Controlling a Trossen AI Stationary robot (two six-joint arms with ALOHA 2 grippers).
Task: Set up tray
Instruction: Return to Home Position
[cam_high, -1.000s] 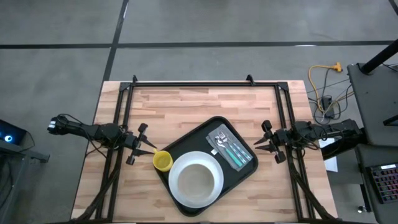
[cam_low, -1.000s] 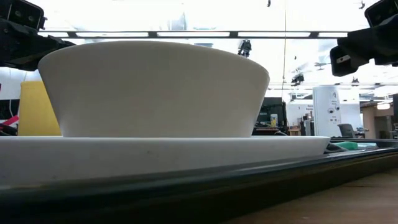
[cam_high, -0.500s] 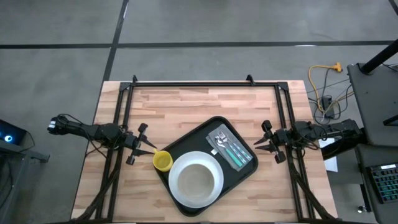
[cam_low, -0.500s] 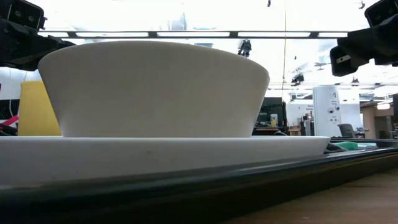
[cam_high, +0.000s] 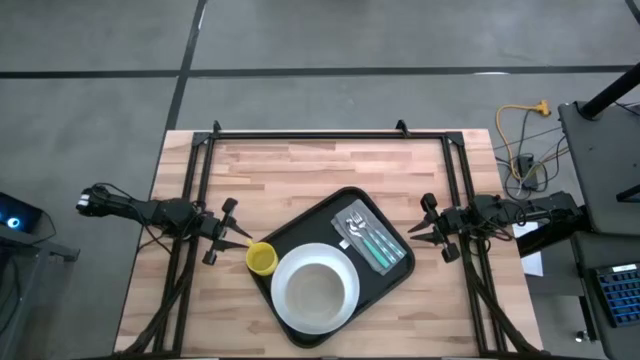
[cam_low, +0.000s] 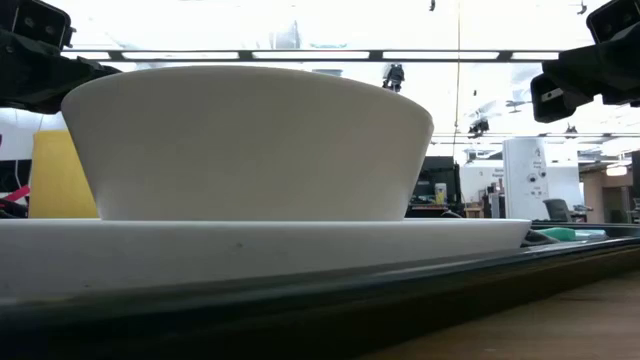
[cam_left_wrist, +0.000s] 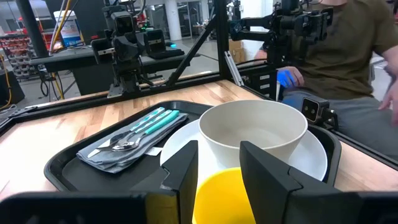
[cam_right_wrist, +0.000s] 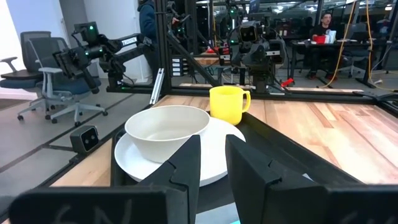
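**Tray is laid, both hands hold nothing**

From above: the black tray (cam_high: 318, 228) lies slanted on the wooden worktop (cam_high: 300, 165), toward 6 o'clock from the middle. At 7 o'clock in the tray is a round white plate (cam_high: 279, 302) with a white bowl (cam_high: 317, 290) on it. The bowl looks empty. At 2 o'clock in the tray lies a gray napkin (cam_high: 347, 222) with light blue cutlery (cam_high: 372, 240) on top. A yellow cup (cam_high: 262, 259) stands at the tray's 9 o'clock corner. The left hand (cam_high: 238, 236) is just beside the cup, at 9 o'clock. The right hand (cam_high: 418, 235) is at 3 o'clock, near the tray but not touching it.

From the worktop's level: the bowl (cam_low: 250, 140) fills most of the view. It stands on the plate (cam_low: 250, 250), and the plate lies in the tray (cam_low: 420, 288). The cup (cam_low: 58, 175) peeks out at 9 o'clock. Dark arm parts show at 10 and 2 o'clock.

From the left wrist: the two fingers (cam_left_wrist: 185, 171) stand a little apart with nothing between them. The cup is just ahead, then the bowl. The cutlery lies side by side on the napkin. A person (cam_left_wrist: 348, 50) in an olive shirt sits past the worktop.

From the right wrist: the fingers (cam_right_wrist: 186, 165) are a little apart too, and hold nothing. The bowl sits on the plate, with the cup behind it. The white print (cam_right_wrist: 127, 41) on a far arm is too small to read.
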